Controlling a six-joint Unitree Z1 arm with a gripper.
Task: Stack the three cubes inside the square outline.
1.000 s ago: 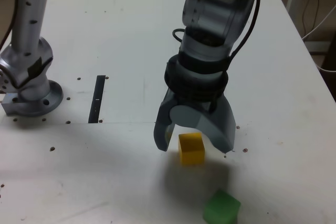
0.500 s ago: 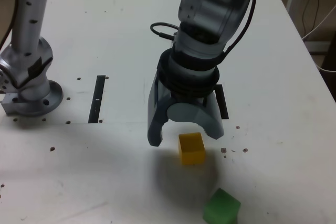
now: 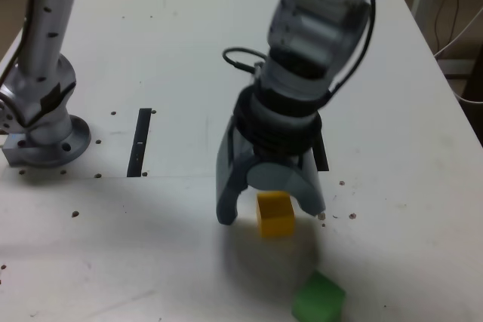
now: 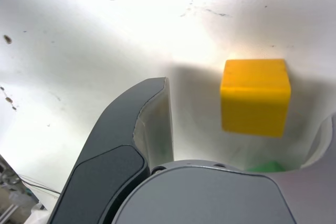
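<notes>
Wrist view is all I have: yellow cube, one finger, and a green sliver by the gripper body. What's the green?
Observer: The green cube. It sits on the table nearer the exterior camera than the yellow cube, apart from it.
Operator: Where's the outline?
Observer: Behind the gripper. Only two black edges of the outline show in the exterior view; the arm hides the rest.
Operator: Is the second finger past the cube?
Observer: Yes. In the exterior view the jaws are open, with one finger on each side of the yellow cube.
</notes>
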